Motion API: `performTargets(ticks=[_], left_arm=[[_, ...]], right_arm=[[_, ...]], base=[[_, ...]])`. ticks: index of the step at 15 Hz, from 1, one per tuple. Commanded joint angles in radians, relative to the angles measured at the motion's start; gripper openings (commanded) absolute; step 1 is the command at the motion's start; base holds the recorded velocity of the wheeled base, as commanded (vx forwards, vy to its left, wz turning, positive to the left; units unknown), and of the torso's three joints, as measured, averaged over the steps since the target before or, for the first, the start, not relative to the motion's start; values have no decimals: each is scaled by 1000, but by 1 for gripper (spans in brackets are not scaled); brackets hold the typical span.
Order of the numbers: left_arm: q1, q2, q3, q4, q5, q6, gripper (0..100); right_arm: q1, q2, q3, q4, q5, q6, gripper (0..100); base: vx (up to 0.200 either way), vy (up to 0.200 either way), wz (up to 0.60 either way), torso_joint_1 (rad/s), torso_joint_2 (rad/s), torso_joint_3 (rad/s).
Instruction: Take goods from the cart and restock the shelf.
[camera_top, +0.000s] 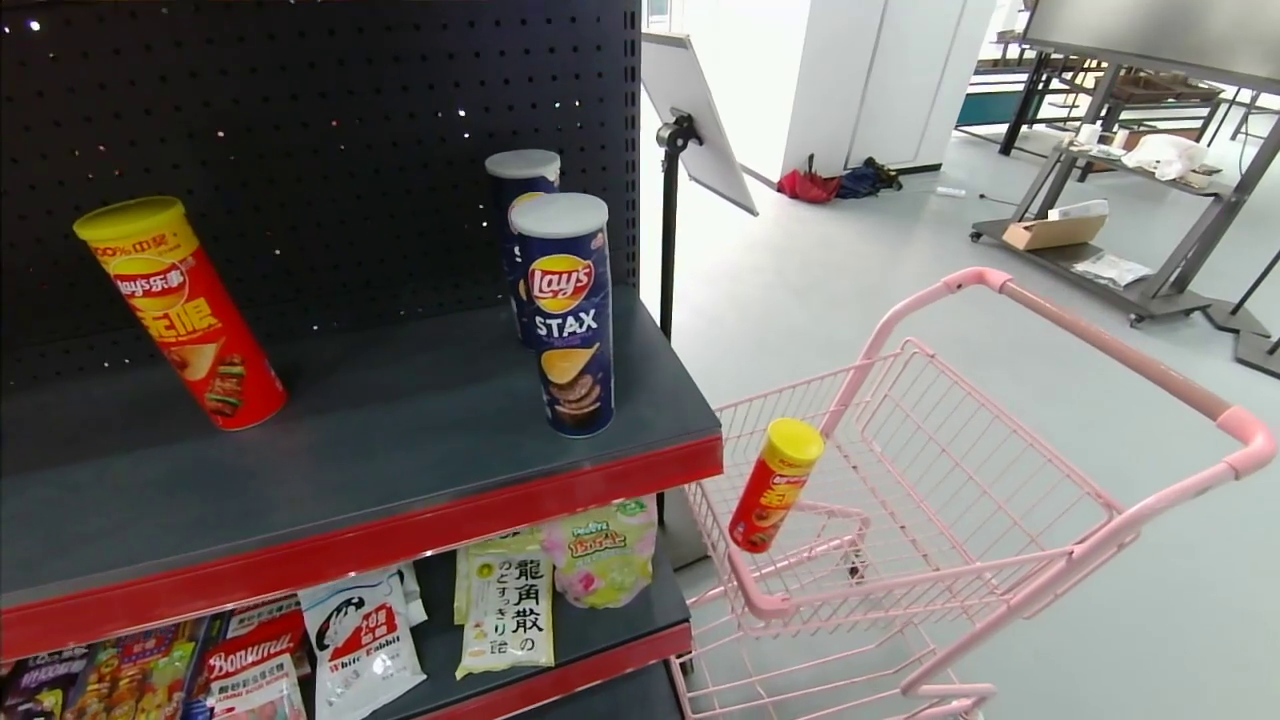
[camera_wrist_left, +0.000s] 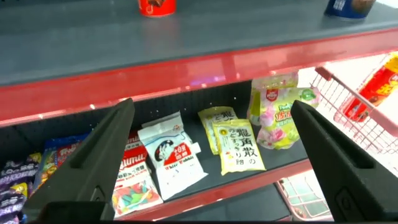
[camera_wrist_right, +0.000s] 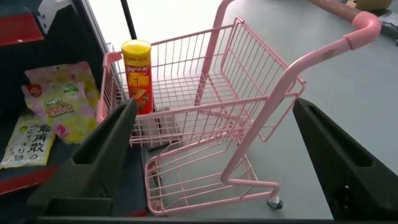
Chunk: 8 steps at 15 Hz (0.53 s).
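A red chip can with a yellow lid (camera_top: 775, 485) stands upright in the upper basket of the pink cart (camera_top: 1100, 350), at the corner nearest the shelf. In the right wrist view this can (camera_wrist_right: 138, 74) is a little way ahead of my right gripper (camera_wrist_right: 214, 102), which is open and holds nothing. On the grey top shelf (camera_top: 400, 450) stand a bigger red can (camera_top: 180, 310) at the left and two blue cans (camera_top: 565, 310) at the right, one behind the other. My left gripper (camera_wrist_left: 212, 104) is open and holds nothing, facing the lower shelf.
Several snack bags (camera_top: 505, 600) lie on the lower shelf (camera_wrist_left: 261, 183). The cart's lower basket (camera_wrist_right: 199, 180) holds nothing. A white board on a stand (camera_top: 690, 120) is just behind the shelf's right end. Trolleys and tables (camera_top: 1100, 230) stand far off on the grey floor.
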Motion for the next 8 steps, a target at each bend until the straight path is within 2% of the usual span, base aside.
performTargets(ticks=[1, 8], left_arm=[[0, 0, 0, 0, 0, 0, 100], [0, 2, 0, 0, 0, -2, 100]], right_arm=[[0, 1, 0, 0, 0, -1, 100], [0, 1, 0, 0, -2, -1, 100]], base=[[0, 0, 0, -149, 373, 222], [0, 0, 0, -155, 420, 262]])
